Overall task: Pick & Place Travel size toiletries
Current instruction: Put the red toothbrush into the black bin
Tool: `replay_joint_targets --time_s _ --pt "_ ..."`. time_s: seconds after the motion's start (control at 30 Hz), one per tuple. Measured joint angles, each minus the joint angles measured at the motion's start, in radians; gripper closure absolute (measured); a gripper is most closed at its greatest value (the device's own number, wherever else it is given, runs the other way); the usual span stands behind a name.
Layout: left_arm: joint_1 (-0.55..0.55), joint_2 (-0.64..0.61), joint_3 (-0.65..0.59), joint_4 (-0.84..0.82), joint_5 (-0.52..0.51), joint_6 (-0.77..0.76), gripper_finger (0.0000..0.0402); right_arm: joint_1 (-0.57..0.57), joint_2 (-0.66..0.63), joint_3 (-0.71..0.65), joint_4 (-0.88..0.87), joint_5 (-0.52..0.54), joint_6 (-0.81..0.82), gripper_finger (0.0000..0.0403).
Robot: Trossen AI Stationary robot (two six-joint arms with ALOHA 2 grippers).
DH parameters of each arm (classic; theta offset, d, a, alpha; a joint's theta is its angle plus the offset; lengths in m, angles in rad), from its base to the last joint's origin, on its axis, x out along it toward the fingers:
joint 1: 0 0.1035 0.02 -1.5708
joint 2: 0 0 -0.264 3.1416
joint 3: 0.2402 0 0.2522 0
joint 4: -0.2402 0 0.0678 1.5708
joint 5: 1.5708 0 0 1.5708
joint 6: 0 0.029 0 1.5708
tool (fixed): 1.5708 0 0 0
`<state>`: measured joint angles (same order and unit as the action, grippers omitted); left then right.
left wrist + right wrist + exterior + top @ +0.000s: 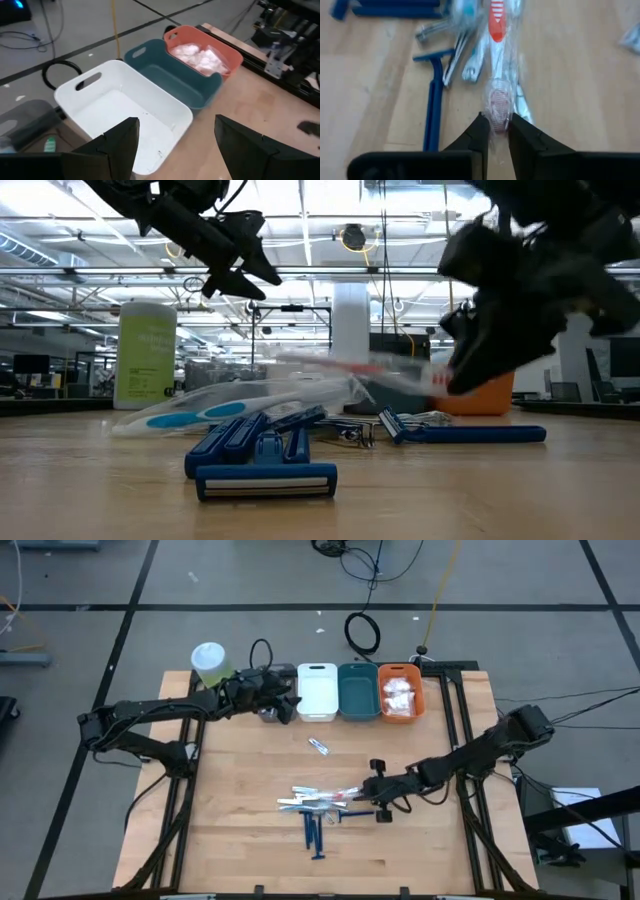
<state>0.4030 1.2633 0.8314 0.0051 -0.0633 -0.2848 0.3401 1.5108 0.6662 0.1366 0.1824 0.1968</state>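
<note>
The travel size toiletries lie in a pile (pixel 318 805) at mid-table: clear-wrapped sticks, silvery pieces and dark blue razors (pixel 262 465). One small item (pixel 318 746) lies apart, nearer the bins. My right gripper (pixel 495 131) stands at the pile's right side, shut on a clear-wrapped toothbrush with an orange-and-white handle (pixel 496 30). My left gripper (pixel 175 145) hovers open near the white bin (pixel 120 107) at the far edge, with nothing between its fingers. My right gripper pinches the wrapped toothbrush by its head end (pixel 498 107) between its two fingertips. The fingers slant down from the table's right and lie along the brush. In the low view the brush (pixel 350 368) is raised above the pile; whether its far end is clear of the pile, I cannot tell.
Four bins stand in a row at the far edge: dark grey, white (pixel 318 692), teal (pixel 358 692), and orange (pixel 400 710) with white pouches (pixel 200 57) inside. A pale-green cylinder (pixel 210 662) stands at the far left. Bare wood lies between the pile and the bins.
</note>
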Motion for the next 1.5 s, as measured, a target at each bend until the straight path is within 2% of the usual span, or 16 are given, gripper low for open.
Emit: replay_joint_targets --time_s 0.17,0.3,0.37,0.47,0.57,0.7,0.8,0.9,1.03,1.2,1.37,1.5 --pt "0.000 0.000 0.000 0.019 0.015 0.032 0.0146 0.000 -0.164 0.000 -0.096 0.065 -0.021 0.0361" --pt "-0.002 0.000 -0.001 0.060 0.017 0.074 0.0146 -0.015 -0.305 -0.011 -0.182 0.196 -0.029 0.0363" --pt "-0.006 0.000 -0.001 0.078 0.017 0.102 0.0146 -0.032 -0.376 -0.040 -0.181 0.264 -0.042 0.0363" --pt "-0.017 0.000 -0.005 0.108 0.018 0.140 0.0146 -0.069 -0.469 -0.116 -0.069 0.322 -0.102 0.0363" --pt "-0.038 0.000 -0.034 0.217 0.017 0.162 0.0146 -0.126 -0.528 -0.227 0.193 0.302 -0.189 0.0363" --pt "-0.092 0.030 -0.086 0.450 0.019 0.160 0.0146 -0.215 -0.532 -0.381 0.617 0.172 -0.266 0.0363" --pt "-0.142 0.089 -0.106 0.608 0.020 0.145 0.0146 -0.268 -0.500 -0.452 0.782 0.086 -0.242 0.0363" --pt "-0.184 0.171 -0.106 0.710 0.035 0.106 0.0146 -0.291 -0.467 -0.478 0.838 0.074 -0.218 0.0363" --pt "-0.225 0.296 -0.090 0.847 0.158 0.111 0.0147 -0.295 -0.429 -0.480 0.861 0.068 -0.212 0.0363" --pt "-0.271 0.410 -0.038 1.032 0.168 0.214 0.0147 -0.294 -0.405 -0.480 0.918 -0.005 -0.216 0.0363" --pt "-0.303 0.479 0.039 1.045 0.167 0.323 0.0147 -0.294 -0.405 -0.480 0.921 -0.004 -0.216 0.0363" --pt "-0.321 0.539 0.105 1.039 0.167 0.350 0.0147 -0.294 -0.405 -0.480 0.920 -0.004 -0.218 0.0363"
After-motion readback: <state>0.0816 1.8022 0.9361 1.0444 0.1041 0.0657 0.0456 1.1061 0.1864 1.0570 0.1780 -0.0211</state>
